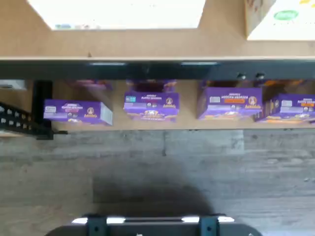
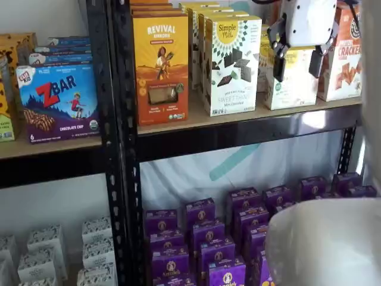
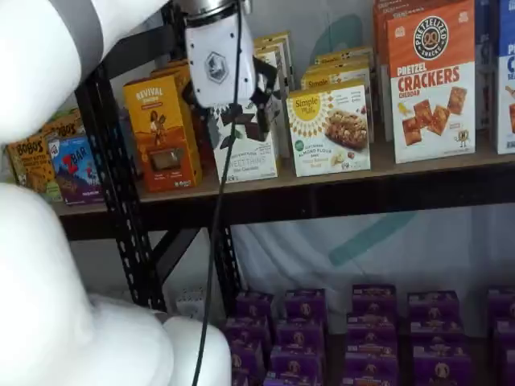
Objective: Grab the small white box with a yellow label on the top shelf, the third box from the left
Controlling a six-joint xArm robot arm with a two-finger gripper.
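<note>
The small white box (image 3: 330, 129) with a yellow sunburst logo and a pale food picture stands on the top shelf (image 3: 338, 178), between a taller white box and an orange pretzel cracker box. In a shelf view the box (image 2: 293, 89) sits right behind my gripper (image 2: 297, 68). The two black fingers hang from the white body with a plain gap between them, level with the box's upper half and holding nothing. My gripper (image 3: 232, 108) also shows in front of the taller white box. In the wrist view the shelf's black front beam (image 1: 157, 70) lies below, with white box tops beyond it.
An orange Revival box (image 2: 161, 65) and a taller white box with chocolate squares (image 2: 232, 65) stand left of the target. A pretzel cracker box (image 3: 430, 80) stands to its right. Several purple boxes (image 2: 208, 238) fill the level below. A black upright (image 2: 119, 149) divides the racks. My white arm (image 3: 64, 241) fills the foreground.
</note>
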